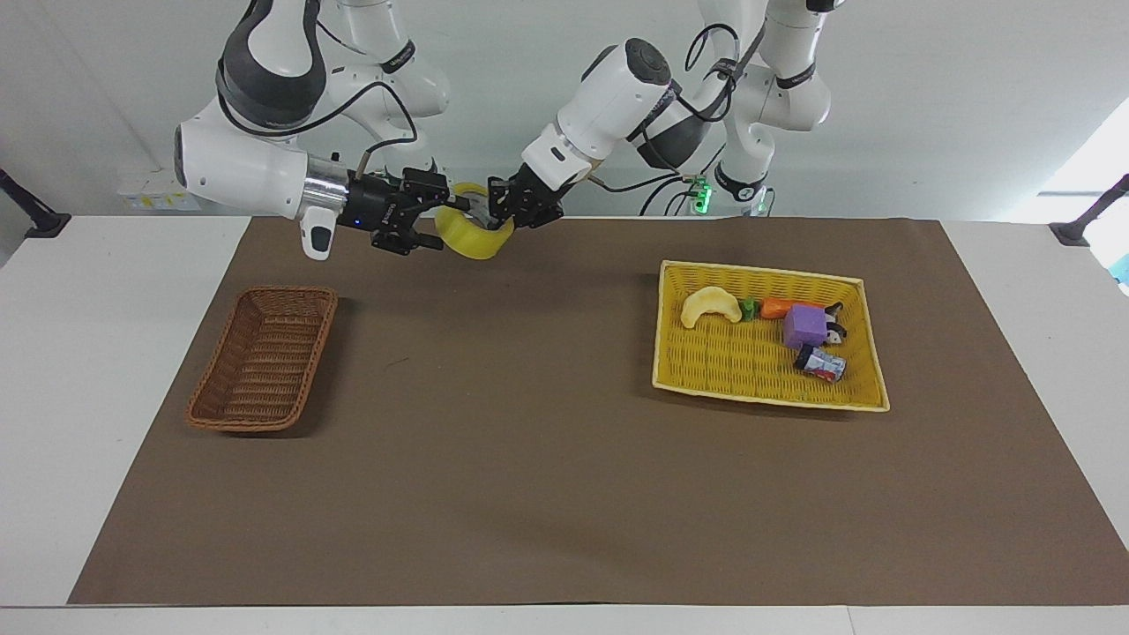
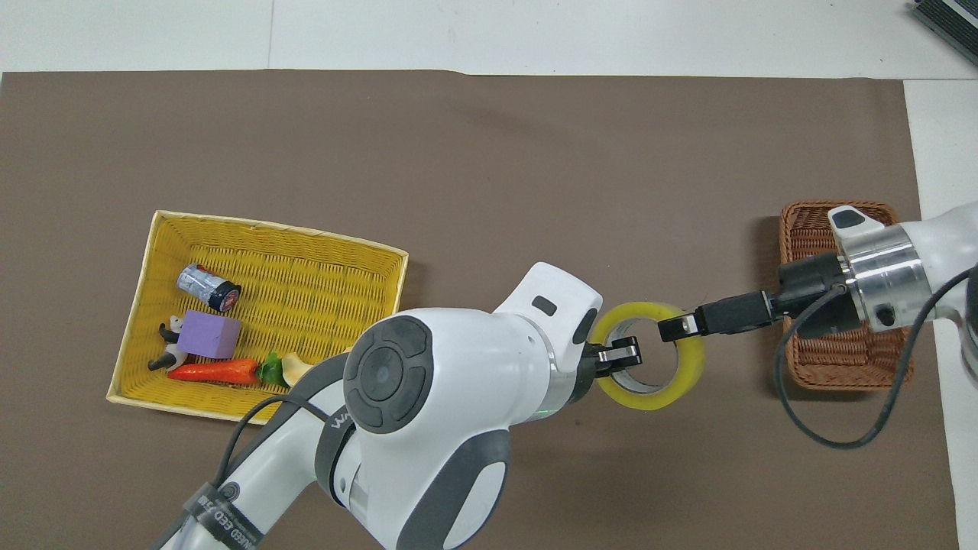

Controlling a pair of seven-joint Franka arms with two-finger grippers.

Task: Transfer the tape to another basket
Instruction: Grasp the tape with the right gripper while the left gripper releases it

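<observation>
1. Tape (image 1: 472, 236): the yellow roll hangs in the air between the two grippers, over the brown mat at the robots' edge of the bench (image 1: 106, 370), well apart from both baskets. This looks like a handover in mid-air.
2. Yellow tray (image 1: 869, 353): it holds only the toys, so the tape's goal must be the brown wicker basket (image 1: 265, 357) toward the right arm's end, which has nothing in it.
3. Left gripper (image 2: 623, 356): its jaws are clamped on the roll's wall, one finger inside the core. It should not let go until the other grip is firm.
4. Right gripper (image 2: 676, 327): it sits at the roll's rim; its jaws are open and have not bitten yet. It would do well to straddle the wall squarely, one finger inside the ring, before carrying the roll over the basket.
</observation>
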